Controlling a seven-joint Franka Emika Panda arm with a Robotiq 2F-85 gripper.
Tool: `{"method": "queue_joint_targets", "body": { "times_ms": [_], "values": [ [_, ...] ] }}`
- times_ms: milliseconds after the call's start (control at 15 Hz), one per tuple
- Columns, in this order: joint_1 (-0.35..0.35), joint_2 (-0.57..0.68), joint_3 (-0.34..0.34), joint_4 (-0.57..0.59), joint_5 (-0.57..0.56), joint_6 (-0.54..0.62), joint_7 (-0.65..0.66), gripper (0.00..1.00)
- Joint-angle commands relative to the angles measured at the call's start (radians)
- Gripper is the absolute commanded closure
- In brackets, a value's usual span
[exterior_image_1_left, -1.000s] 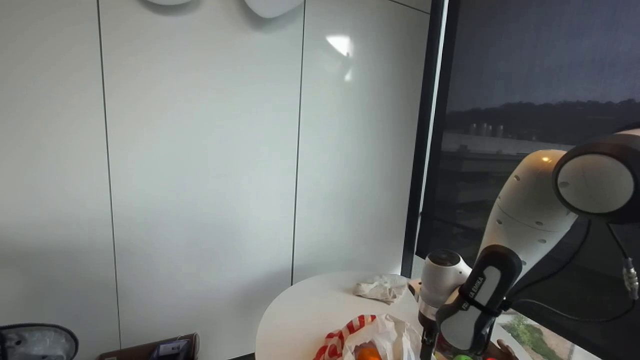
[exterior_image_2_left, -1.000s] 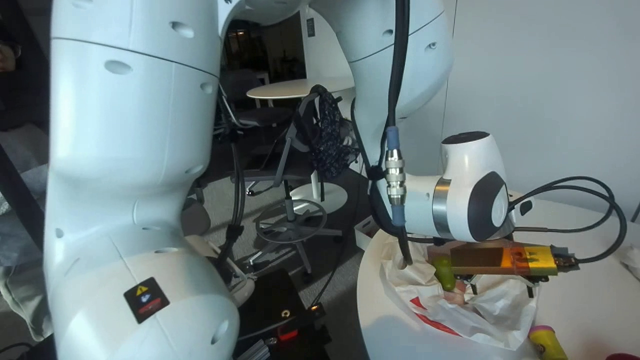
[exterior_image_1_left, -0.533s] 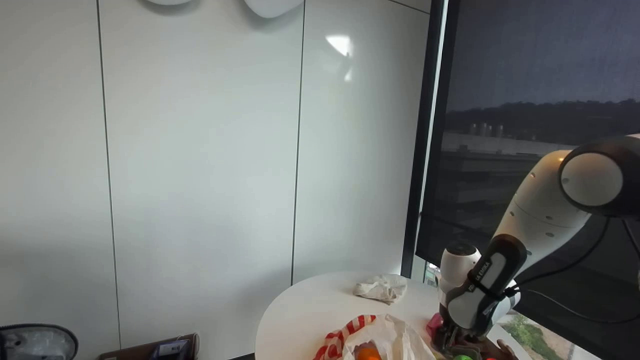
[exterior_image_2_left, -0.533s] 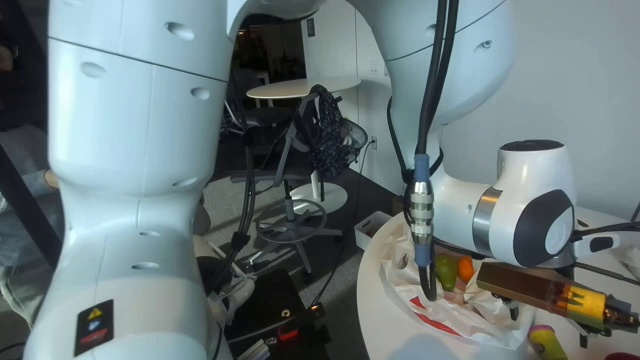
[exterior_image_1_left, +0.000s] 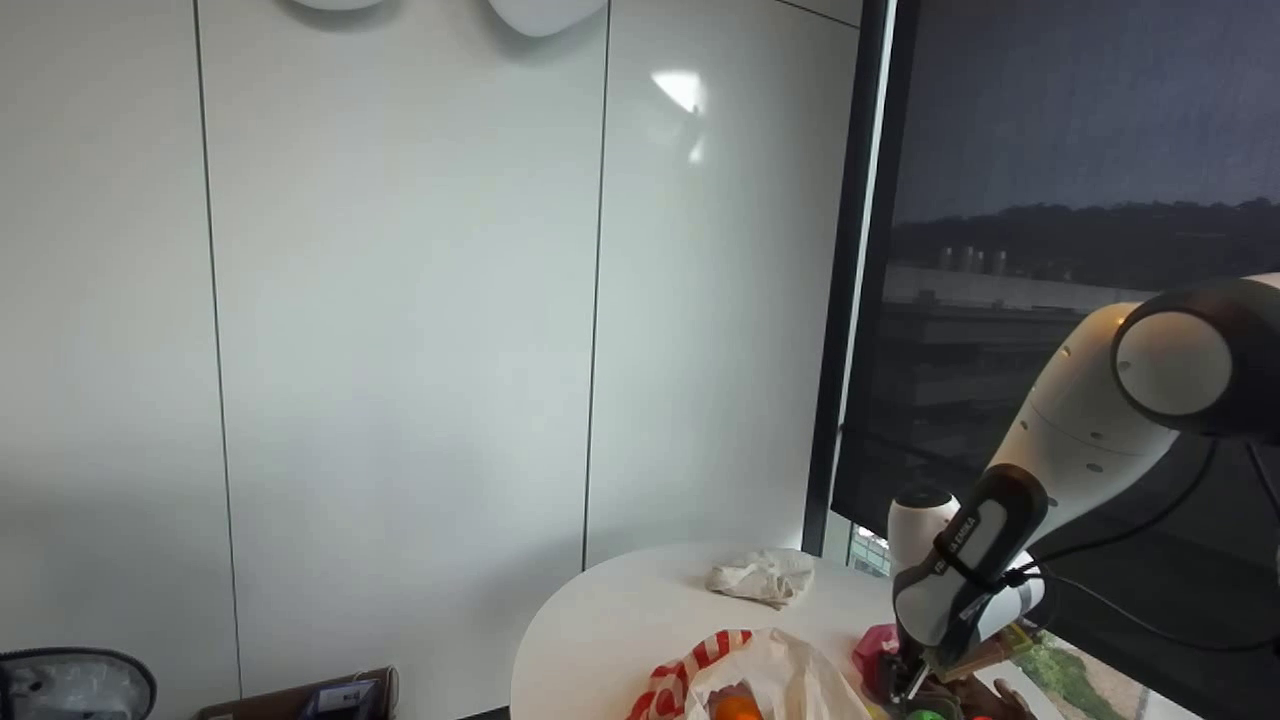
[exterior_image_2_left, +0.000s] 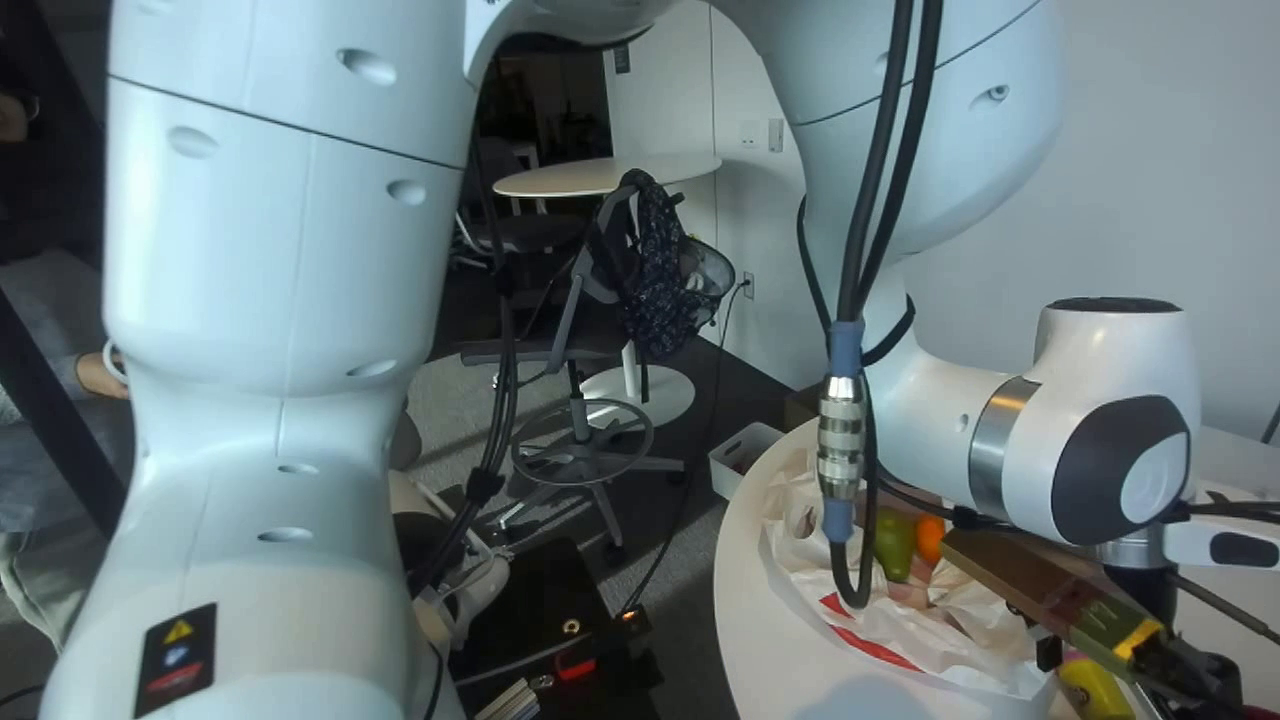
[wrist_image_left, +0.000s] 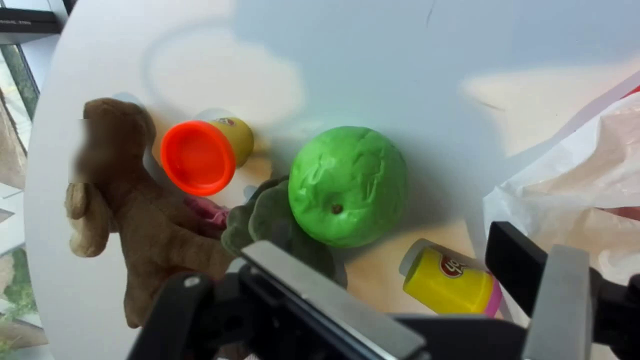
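Observation:
My gripper (wrist_image_left: 395, 272) stands wide open over the white table (wrist_image_left: 440, 35), nothing held between its fingers. Below the gap, a yellow can (wrist_image_left: 445, 285) with a pink lid lies on its side. A green apple-like ball (wrist_image_left: 347, 185) sits just beyond the left finger, against a grey-green plush piece (wrist_image_left: 270, 215). Farther left are a yellow can with an orange lid (wrist_image_left: 198, 157) and a brown plush toy (wrist_image_left: 165, 245), partly covered by the gripper. In an exterior view, the gripper is low at the table's edge, beside a pink object (exterior_image_1_left: 873, 645).
A white plastic bag (exterior_image_2_left: 960, 640) with red marks lies open beside the gripper, holding a green fruit (exterior_image_2_left: 893, 545) and an orange one (exterior_image_2_left: 929, 540). A crumpled white cloth (exterior_image_1_left: 762, 577) lies farther back. The window (exterior_image_1_left: 1060, 400) borders the table on one side.
The arm has swung away from above the bag toward the loose cans and plush toy, with its wrist turning. The orange fruit in the bag has stayed in view. The gripper stayed open.

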Motion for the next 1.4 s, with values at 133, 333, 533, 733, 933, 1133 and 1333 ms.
{"method": "queue_joint_targets", "body": {
  "times_ms": [133, 333, 533, 733, 933, 1133, 1333],
  "values": [
    [-0.039, 0.066, 0.032, 0.047, 0.126, -0.052, 0.157, 0.00],
    [-0.069, 0.112, 0.057, 0.077, 0.200, -0.025, 0.155, 0.00],
    [-0.073, 0.153, 0.050, 0.116, 0.233, -0.029, 0.171, 0.00],
    [-0.073, 0.195, 0.036, 0.157, 0.244, -0.028, 0.189, 0.00],
    [-0.071, 0.238, 0.025, 0.199, 0.241, -0.044, 0.202, 0.00],
    [-0.075, 0.273, 0.025, 0.230, 0.246, -0.054, 0.200, 0.00],
    [-0.076, 0.290, 0.026, 0.246, 0.247, -0.062, 0.192, 0.32]
  ]
}}
